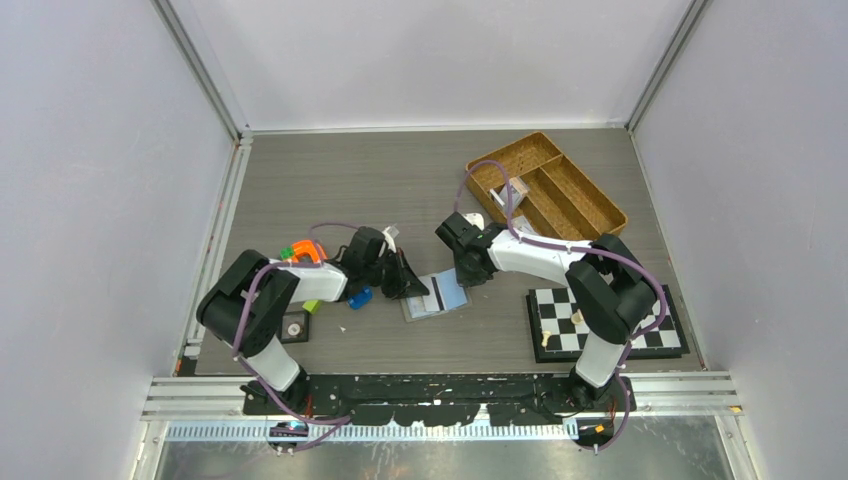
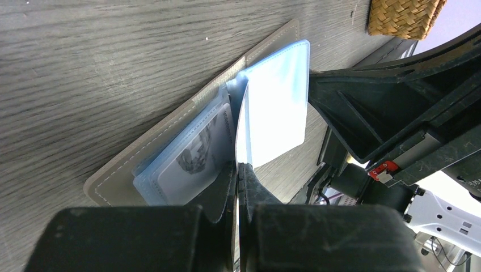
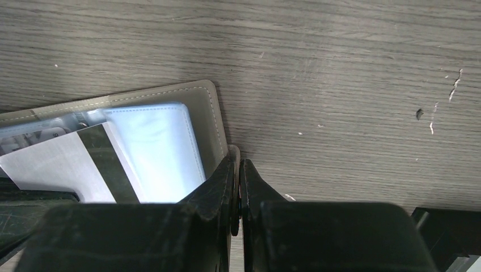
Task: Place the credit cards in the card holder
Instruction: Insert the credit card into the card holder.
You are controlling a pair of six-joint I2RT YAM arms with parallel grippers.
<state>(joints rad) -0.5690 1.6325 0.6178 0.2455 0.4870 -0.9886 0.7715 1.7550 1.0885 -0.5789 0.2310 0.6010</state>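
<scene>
Grey card holder [image 3: 207,107] under credit card [image 3: 51,164]

Bare counter [image 1: 370,175] lay open across the upper left and upper middle of the overhead frame. A wicker tray [image 1: 560,190] blocked the upper right, a chessboard [image 1: 605,322] the lower right. At centre the card holder [image 1: 445,297] was hemmed in: the left tool [image 2: 237,168] pinched a credit card [image 3: 51,167] over it, and the right tool [image 3: 236,165] clamped its edge. Beside the left arm sat small clutter [image 1: 305,252].
</scene>
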